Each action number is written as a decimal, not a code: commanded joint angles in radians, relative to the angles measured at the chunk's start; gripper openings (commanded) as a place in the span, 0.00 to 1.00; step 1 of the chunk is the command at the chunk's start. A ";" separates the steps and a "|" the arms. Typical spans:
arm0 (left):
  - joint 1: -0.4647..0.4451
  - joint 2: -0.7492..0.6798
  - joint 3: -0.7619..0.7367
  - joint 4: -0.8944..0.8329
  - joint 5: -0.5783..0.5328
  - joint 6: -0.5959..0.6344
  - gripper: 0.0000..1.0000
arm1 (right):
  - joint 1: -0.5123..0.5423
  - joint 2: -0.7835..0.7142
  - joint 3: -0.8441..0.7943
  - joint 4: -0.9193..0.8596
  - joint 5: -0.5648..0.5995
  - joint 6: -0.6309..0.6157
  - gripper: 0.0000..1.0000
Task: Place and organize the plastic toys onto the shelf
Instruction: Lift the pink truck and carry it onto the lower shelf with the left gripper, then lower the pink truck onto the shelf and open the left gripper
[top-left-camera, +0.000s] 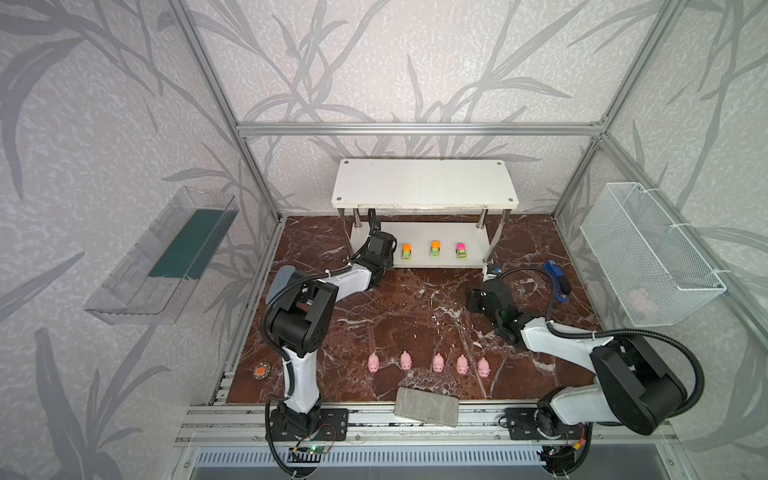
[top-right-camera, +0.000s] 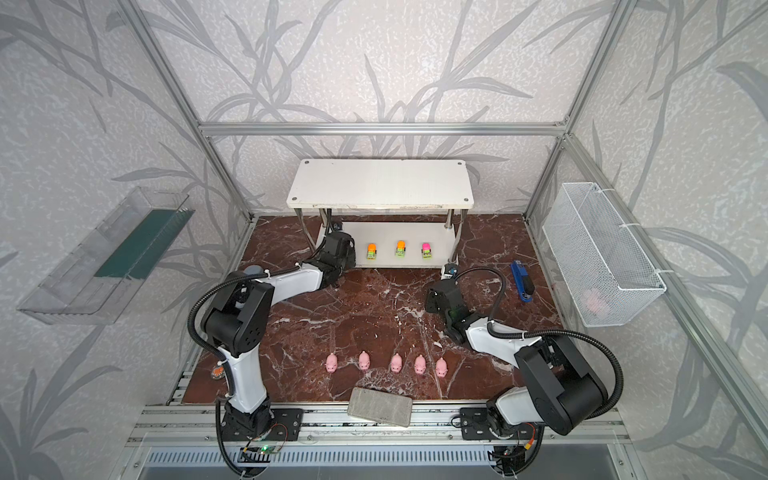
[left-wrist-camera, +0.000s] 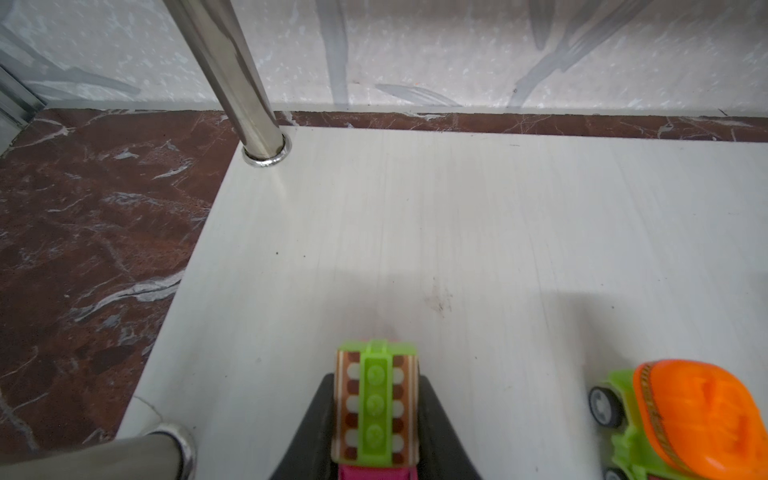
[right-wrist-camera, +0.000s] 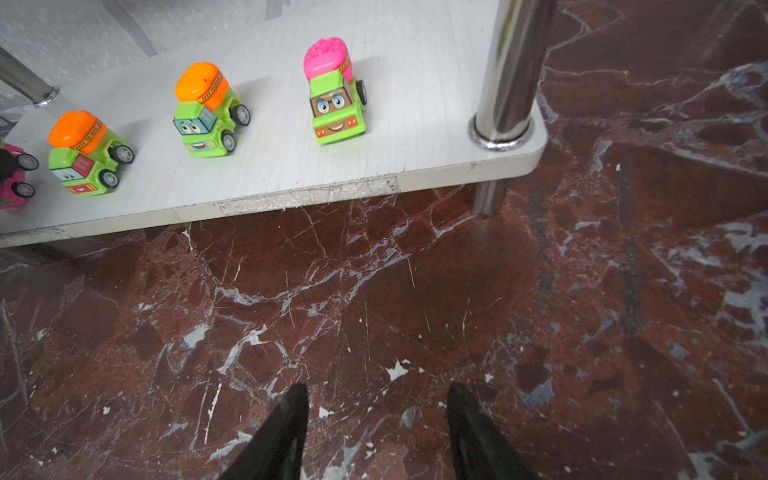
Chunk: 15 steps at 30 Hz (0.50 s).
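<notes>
Wire basket (top-left-camera: 623, 232), perhaps pink toy (top-left-camera: 640, 299) inside

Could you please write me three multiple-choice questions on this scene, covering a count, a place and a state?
1. How many toy trucks stand free on the shelf's lower board, besides the held truck in the left gripper? A: one. B: five. C: three.
2. Where are the pink pigs? A: top board. B: in a row on the marble table. C: lower board.
3. How is the right gripper? A: open, empty. B: shut on a pig. C: shut on a truck.
Key: 1 C, three stand apart in both top views. 2 B, all five line up on the table. 3 A, its fingers stand apart over bare table.
</notes>
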<state>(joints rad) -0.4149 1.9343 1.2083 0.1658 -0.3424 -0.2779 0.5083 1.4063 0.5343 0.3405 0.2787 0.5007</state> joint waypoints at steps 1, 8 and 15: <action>0.010 0.020 0.011 0.005 -0.004 0.001 0.31 | -0.004 0.011 0.000 0.022 0.011 -0.006 0.55; 0.011 0.000 -0.006 0.025 -0.006 0.000 0.44 | -0.004 0.020 0.003 0.025 0.009 -0.005 0.55; 0.011 -0.050 -0.038 0.040 0.012 0.003 0.58 | -0.004 0.029 0.004 0.028 0.008 -0.006 0.55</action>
<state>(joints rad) -0.4088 1.9297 1.1915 0.1925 -0.3367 -0.2802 0.5083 1.4269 0.5343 0.3470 0.2787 0.5003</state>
